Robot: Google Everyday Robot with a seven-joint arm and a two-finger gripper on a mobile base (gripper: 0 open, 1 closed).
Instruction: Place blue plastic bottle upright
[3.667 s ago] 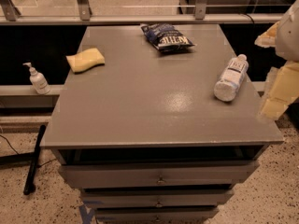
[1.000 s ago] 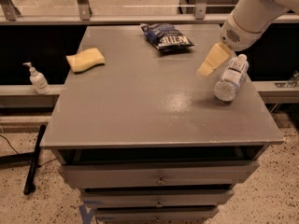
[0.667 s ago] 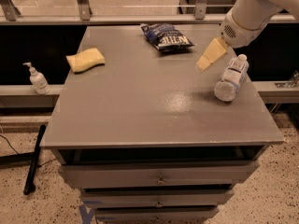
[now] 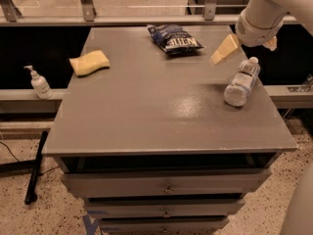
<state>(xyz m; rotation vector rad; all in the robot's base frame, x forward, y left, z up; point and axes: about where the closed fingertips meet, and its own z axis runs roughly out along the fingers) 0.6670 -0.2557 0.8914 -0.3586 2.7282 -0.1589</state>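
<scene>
The blue plastic bottle [image 4: 241, 82] is clear with a white cap and a white label. It lies on its side near the right edge of the grey table [image 4: 146, 111], cap pointing away toward the back. My gripper [image 4: 247, 47] hovers just above and behind the cap end. It is open and empty: one tan finger [image 4: 224, 49] shows to the left of the bottle's line and the other finger [image 4: 270, 43] to the right. It does not touch the bottle.
A dark blue chip bag [image 4: 174, 38] lies at the back centre. A yellow sponge [image 4: 89, 62] lies at the back left. A small white pump bottle [image 4: 38, 82] stands on a ledge left of the table. Drawers sit below the tabletop.
My arm came in from the right edge to above the bottle. Over the last second the gripper moved down and toward the back. The bottle has not moved.
</scene>
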